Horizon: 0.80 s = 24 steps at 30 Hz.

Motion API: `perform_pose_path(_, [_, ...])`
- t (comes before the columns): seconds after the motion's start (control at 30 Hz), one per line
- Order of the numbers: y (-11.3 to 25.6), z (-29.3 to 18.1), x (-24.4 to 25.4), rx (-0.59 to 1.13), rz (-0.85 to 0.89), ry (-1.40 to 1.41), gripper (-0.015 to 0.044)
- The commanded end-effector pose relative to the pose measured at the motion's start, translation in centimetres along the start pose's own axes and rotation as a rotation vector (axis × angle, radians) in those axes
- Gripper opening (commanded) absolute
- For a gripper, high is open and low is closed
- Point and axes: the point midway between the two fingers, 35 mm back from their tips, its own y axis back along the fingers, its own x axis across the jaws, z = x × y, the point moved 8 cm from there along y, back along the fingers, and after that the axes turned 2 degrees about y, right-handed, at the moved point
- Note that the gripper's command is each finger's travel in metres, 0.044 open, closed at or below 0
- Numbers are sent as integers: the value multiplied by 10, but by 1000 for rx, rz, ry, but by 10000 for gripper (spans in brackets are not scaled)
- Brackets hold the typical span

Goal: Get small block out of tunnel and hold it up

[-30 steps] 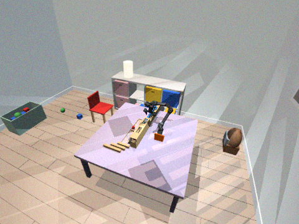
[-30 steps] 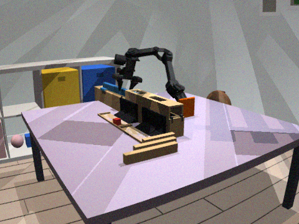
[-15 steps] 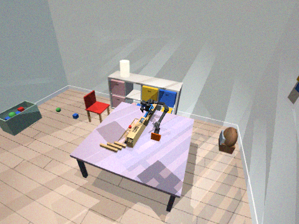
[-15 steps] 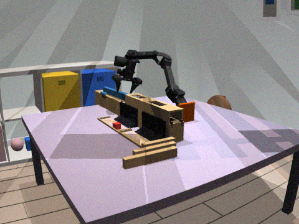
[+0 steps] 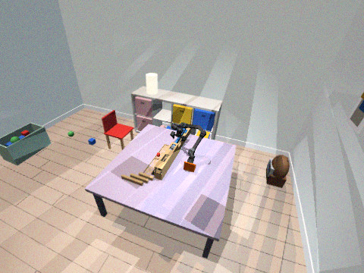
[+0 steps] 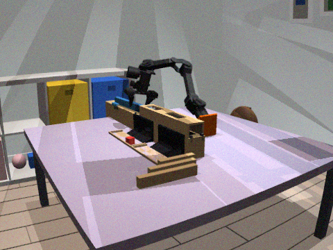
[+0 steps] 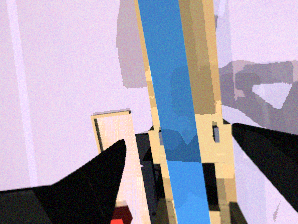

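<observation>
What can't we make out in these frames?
- Inside of the tan wooden tunnel: top view, its roof covers it; exterior view, dark behind the side openings.
- Small red block: wrist view, cut off by the bottom edge.
- Black robot fingers: top view, too small to judge their spacing.
- Far end of the long blue bar: wrist view, cut by the top edge.
</observation>
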Motion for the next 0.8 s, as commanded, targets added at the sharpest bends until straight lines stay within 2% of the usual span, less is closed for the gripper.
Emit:
perform_pose_path(0.0, [-7,-2,-3,4,-1,7,440])
perform_pose_path(0.13, [-13,-3,-5,2,0,8,440])
perform_pose_path(0.6, [-8,-1,-2,-2,0,0,72])
perform_pose_path(0.73, [-8,-1,-2,-2,0,0,46])
perform_pose_path(0.77, [-8,-1,-2,-2,0,0,20])
